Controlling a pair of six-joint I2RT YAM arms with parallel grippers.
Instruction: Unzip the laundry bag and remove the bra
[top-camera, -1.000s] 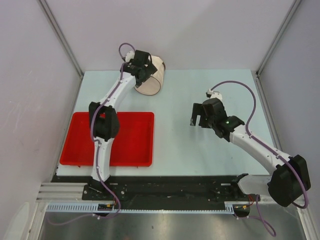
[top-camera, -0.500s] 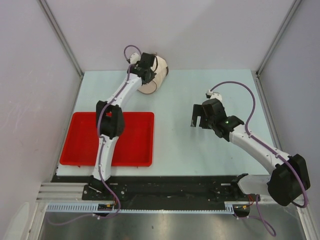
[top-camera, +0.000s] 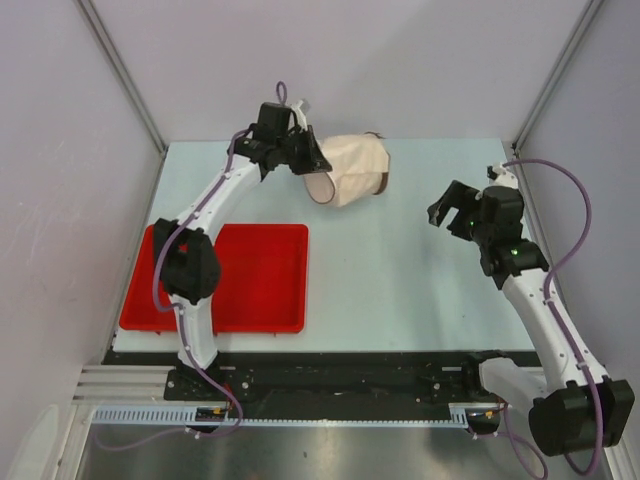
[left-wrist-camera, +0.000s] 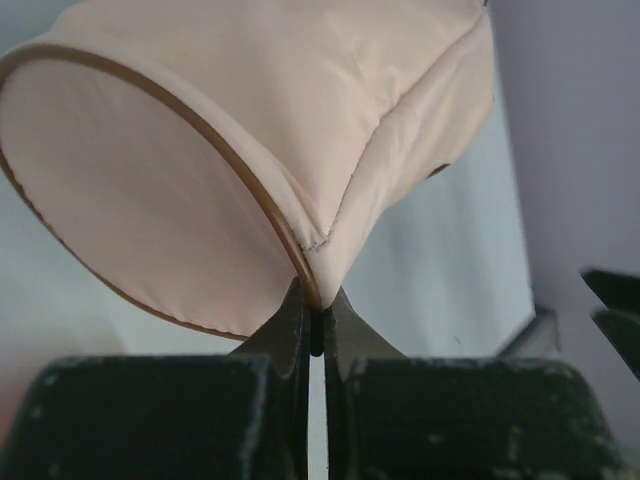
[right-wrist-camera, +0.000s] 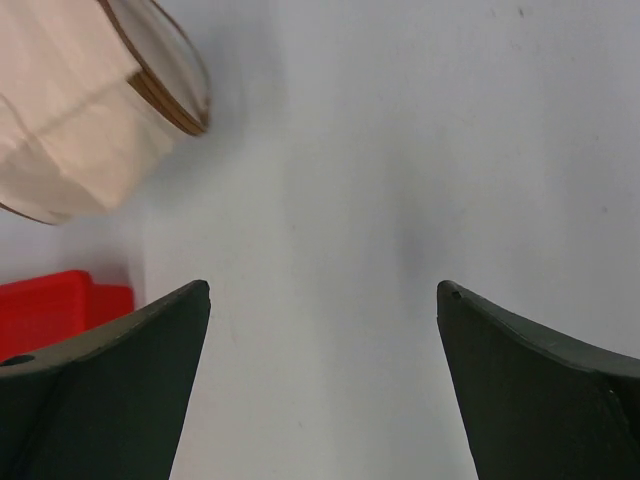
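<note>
The laundry bag (top-camera: 352, 170), a cream-white mesh drum with a brownish rim, hangs on its side at the back of the table. My left gripper (top-camera: 318, 167) is shut on the rim of its round end face. In the left wrist view the two fingers pinch that rim (left-wrist-camera: 316, 300) and the bag (left-wrist-camera: 250, 130) fills the picture above them. My right gripper (top-camera: 450, 210) stands open to the right of the bag, apart from it, with only bare table between its fingers (right-wrist-camera: 323, 290). The bag's other end (right-wrist-camera: 70, 130) shows at upper left there. The bra is hidden.
A flat red tray (top-camera: 260, 285) lies at the front left under the left arm, and its corner shows in the right wrist view (right-wrist-camera: 45, 305). Grey walls with metal posts close the table at the back and on both sides.
My left gripper shut on the bag's rim and swung to the right, pulling the bag over onto its side toward the middle. The right arm moved right and farther back, still open.
</note>
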